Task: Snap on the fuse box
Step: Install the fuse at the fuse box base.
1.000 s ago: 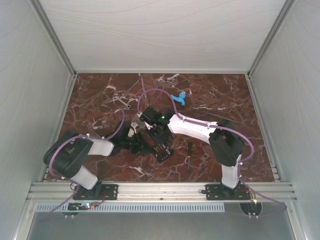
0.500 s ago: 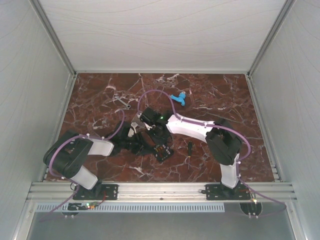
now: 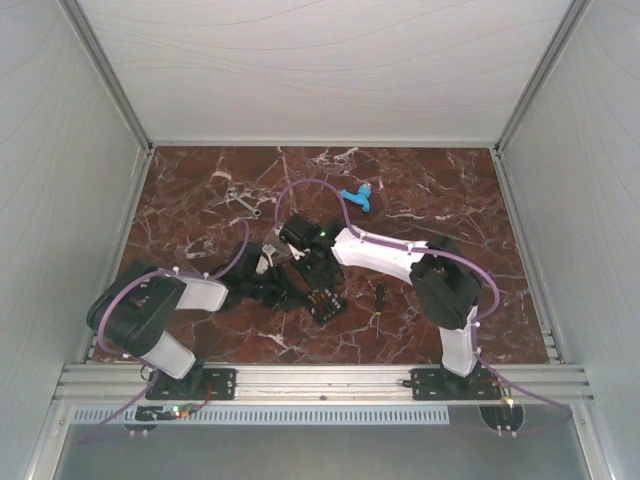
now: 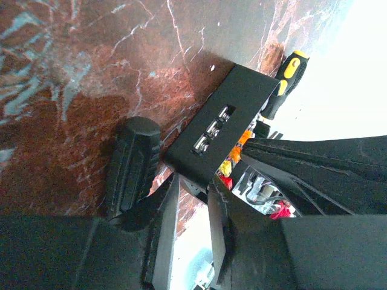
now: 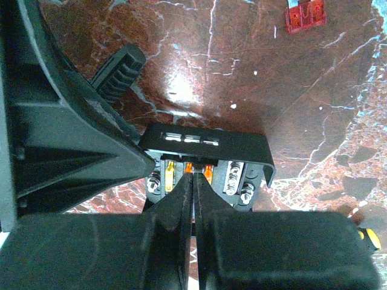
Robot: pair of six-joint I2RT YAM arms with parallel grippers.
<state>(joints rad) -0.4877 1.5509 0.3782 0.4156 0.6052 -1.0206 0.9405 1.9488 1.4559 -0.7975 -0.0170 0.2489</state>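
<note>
Between the fingertips of my left gripper [image 4: 192, 184], the near corner of the fuse box [image 4: 225, 121] is sitting. I am seemingly pinching it there with a narrow gap left between the jaws, though that wrist view is crowded. I am holding my right gripper [image 5: 193, 181] at the box from the opposite side, its jaws pressed together. Its tips are pointing at the orange fuses [image 5: 207, 174] showing under the box's slotted black top. Just outside the left jaws, a ribbed black handle [image 4: 133, 166] is lying on the marble table [image 5: 242, 60], just beside the box. Beyond the box from the left jaws, a yellow-and-black screwdriver [image 4: 284, 75] is lying. Well ahead of the right jaws and off to their right, a loose red fuse [image 5: 305, 17] is lying flat.
</note>
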